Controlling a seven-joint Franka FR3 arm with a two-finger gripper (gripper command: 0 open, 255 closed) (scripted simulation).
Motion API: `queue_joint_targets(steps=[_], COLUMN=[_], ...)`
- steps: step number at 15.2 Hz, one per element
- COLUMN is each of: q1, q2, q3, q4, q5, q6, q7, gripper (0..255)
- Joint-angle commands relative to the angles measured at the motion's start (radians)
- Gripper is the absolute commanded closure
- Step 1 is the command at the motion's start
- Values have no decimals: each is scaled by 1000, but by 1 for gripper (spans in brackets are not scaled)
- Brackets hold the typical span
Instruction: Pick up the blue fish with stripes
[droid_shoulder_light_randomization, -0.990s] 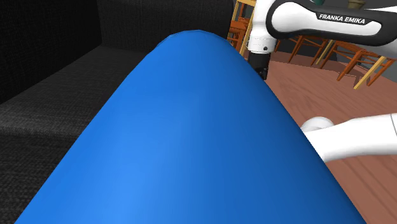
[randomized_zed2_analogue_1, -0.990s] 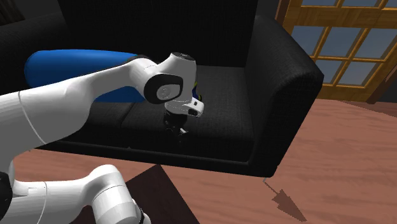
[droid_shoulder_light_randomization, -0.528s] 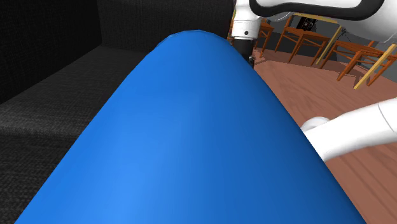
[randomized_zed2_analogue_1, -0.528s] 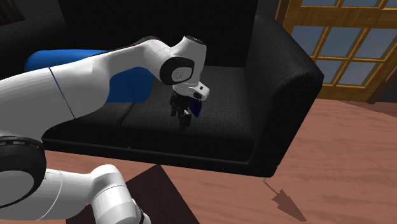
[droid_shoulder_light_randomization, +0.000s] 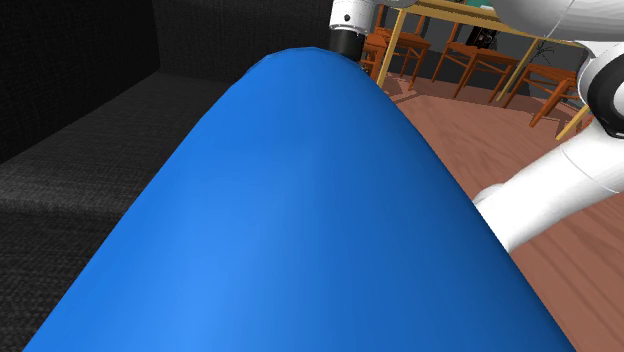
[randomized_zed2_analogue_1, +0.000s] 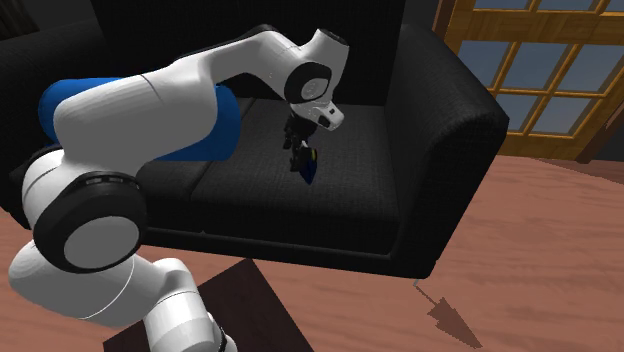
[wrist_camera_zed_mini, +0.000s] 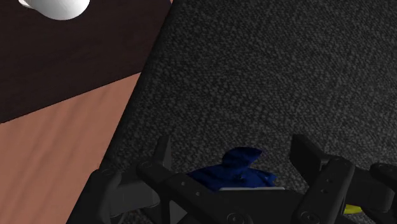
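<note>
Blue fish (randomized_zed2_analogue_1: 308, 167), by the open black pincer (randomized_zed2_analogue_1: 300, 153) at the centre of the second exterior view, on the seat of a black sofa (randomized_zed2_analogue_1: 440, 120). We see the white arm (randomized_zed2_analogue_1: 200, 90) rise from the lower left of the frame and pass in front of a blue cushion (randomized_zed2_analogue_1: 225, 130) that lies on the sofa at the left. A wood-framed window (randomized_zed2_analogue_1: 520, 60) occupies the upper right and a wooden floor (randomized_zed2_analogue_1: 520, 290) the lower right.

In the wrist view the fish (wrist_camera_zed_mini: 235, 170) sits between the two fingers (wrist_camera_zed_mini: 162, 156) of the pincer (wrist_camera_zed_mini: 233, 153), which stand wide open. Behind it we note the sofa's dark woven fabric (wrist_camera_zed_mini: 286, 63), and at the left of the frame the floor (wrist_camera_zed_mini: 57, 165).

In the shoulder view the cushion (droid_shoulder_light_randomization: 300, 220) spreads across the middle and lower frame. We see the sofa (droid_shoulder_light_randomization: 80, 170) at the left, the arm (droid_shoulder_light_randomization: 560, 190) at the right, and wooden chairs (droid_shoulder_light_randomization: 480, 60) on the floor (droid_shoulder_light_randomization: 470, 140) at the upper right.
</note>
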Motion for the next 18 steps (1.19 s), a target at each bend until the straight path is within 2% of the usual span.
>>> queue_joint_targets(steps=[1, 2, 9, 11, 12, 18], q1=[-4, -4, -2, -2, -2, -2], q2=[63, 69, 50, 50, 49, 50], q3=[2, 2, 7, 7, 7, 7], q4=[83, 91, -28, -28, -31, -30], q5=[25, 27, 28, 28, 28, 28], q6=[-11, -12, 85, 85, 86, 86], q7=[52, 57, 27, 27, 26, 26], gripper=[0, 0, 0, 0, 255, 255])
